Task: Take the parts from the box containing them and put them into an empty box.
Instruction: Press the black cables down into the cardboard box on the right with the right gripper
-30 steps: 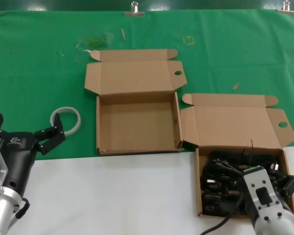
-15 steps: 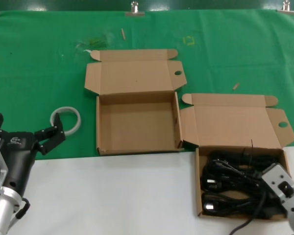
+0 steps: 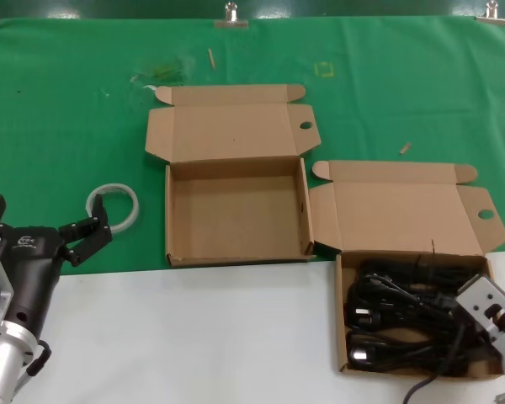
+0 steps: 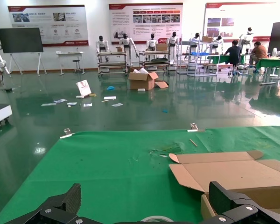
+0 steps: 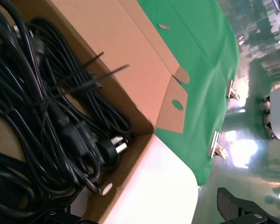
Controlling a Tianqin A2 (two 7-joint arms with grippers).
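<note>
The parts (image 3: 404, 316), black coiled power cords, lie tangled in the box containing them (image 3: 396, 215) at the front right, lid folded back. In the right wrist view the cords (image 5: 37, 116) fill that box (image 5: 112, 46). My right gripper (image 3: 490, 313) hangs at the box's right front corner, open and holding nothing. Seen from its wrist, the right gripper (image 5: 154, 205) straddles the side wall. The empty box (image 3: 236, 215) stands open at the centre. My left gripper (image 3: 42, 225) waits open at the front left, its wrist view (image 4: 147, 205) facing the empty box's lid (image 4: 233, 172).
A whitish tape ring (image 3: 114, 206) lies on the green cloth (image 3: 67, 101) just ahead of the left gripper. White table surface (image 3: 194, 337) runs along the front. Metal clips (image 3: 231, 15) hold the cloth at the far edge; small scraps (image 3: 210, 57) lie near there.
My right arm has drawn back to the right, off the cords to the box's right front corner, carrying nothing. The cords are now uncovered. The left arm has not moved.
</note>
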